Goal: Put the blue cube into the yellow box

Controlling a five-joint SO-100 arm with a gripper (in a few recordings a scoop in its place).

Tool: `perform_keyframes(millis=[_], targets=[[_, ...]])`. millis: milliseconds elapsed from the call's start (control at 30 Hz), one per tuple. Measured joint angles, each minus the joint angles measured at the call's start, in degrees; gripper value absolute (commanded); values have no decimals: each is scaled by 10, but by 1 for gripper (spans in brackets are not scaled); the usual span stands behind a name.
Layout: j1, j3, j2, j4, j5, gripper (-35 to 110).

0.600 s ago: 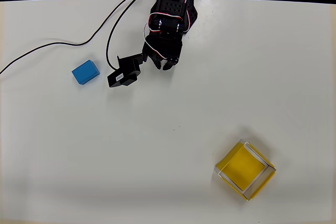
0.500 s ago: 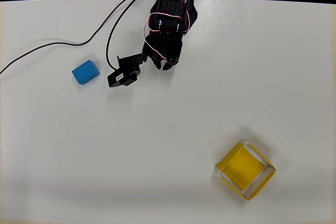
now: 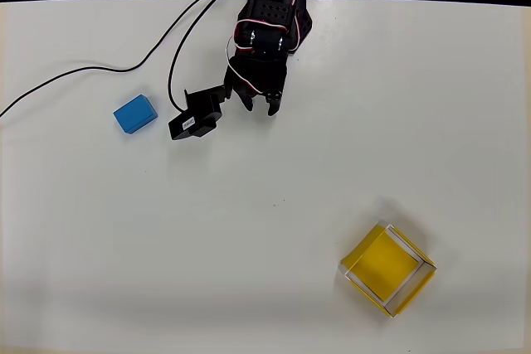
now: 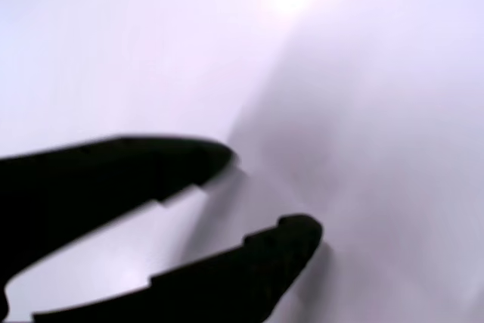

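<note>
Claw (image 3: pixel 260 108) is spread apart w/ nothing between the tips, sitting low over the white table (image 3: pixel 274 196). Blue cube (image 3: pixel 135 113) lies well off to its left in the overhead view, w/ the black cabled block (image 3: pixel 195 118) between them. Yellow box (image 3: pixel 387 268) sits far off, lower right.

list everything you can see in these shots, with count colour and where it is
blue cube: one, bright blue, on the table at the left of the overhead view, clear of the pincer
yellow box: one, yellow with pale rims, lower right of the overhead view, nothing inside it
table: one, white, under everything
cable: black, runs from the left edge across the table towards the arm
black block: one, black with a pale label, between the cube and the pincer
arm: one, black, enters from the top edge
pincer: one, black, open and holding nothing, fingertips parted in the wrist view
</note>
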Motion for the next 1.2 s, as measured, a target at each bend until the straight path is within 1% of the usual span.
perform_keyframes(millis=[200,300,400,667,1000,1200], targets=[[33,-47,-71,-33,16,35],[52,-111,-127,-41,45,30],[83,-191,-196,-38,65,33],[214,-361,-332,-19,29,47],[378,-519,-512,-30,21,47],[439,-577,-614,-68,17,49]])
